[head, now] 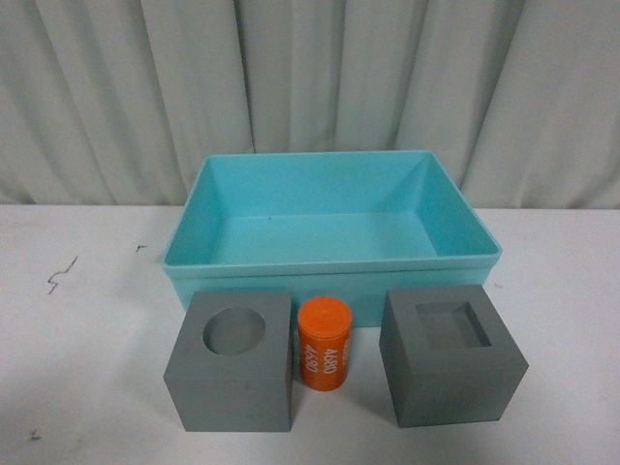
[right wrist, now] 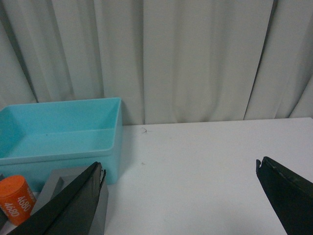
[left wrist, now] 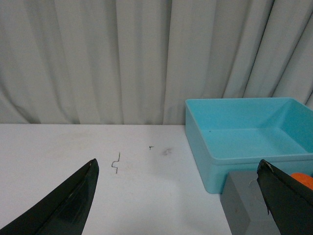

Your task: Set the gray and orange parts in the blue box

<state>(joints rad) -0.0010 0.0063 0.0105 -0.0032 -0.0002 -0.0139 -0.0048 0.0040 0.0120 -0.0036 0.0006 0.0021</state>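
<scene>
In the front view the blue box [head: 329, 257] stands empty at the middle of the white table. In front of it sit a gray cube with a round recess [head: 232, 363], an orange cylinder printed "4680" [head: 324, 344] and a gray cube with a square recess [head: 450, 356]. Neither arm shows there. My left gripper [left wrist: 178, 169] is open over bare table, left of the box [left wrist: 244, 142] and a gray cube [left wrist: 242, 208]. My right gripper [right wrist: 178, 169] is open, right of the box [right wrist: 63, 142], the cylinder [right wrist: 17, 198] and a gray cube [right wrist: 56, 188].
A pale pleated curtain [head: 310, 87] closes the back of the scene. Small dark scratch marks [head: 60, 276] lie on the table left of the box. White tabletop [right wrist: 215, 161] stretches right of the box.
</scene>
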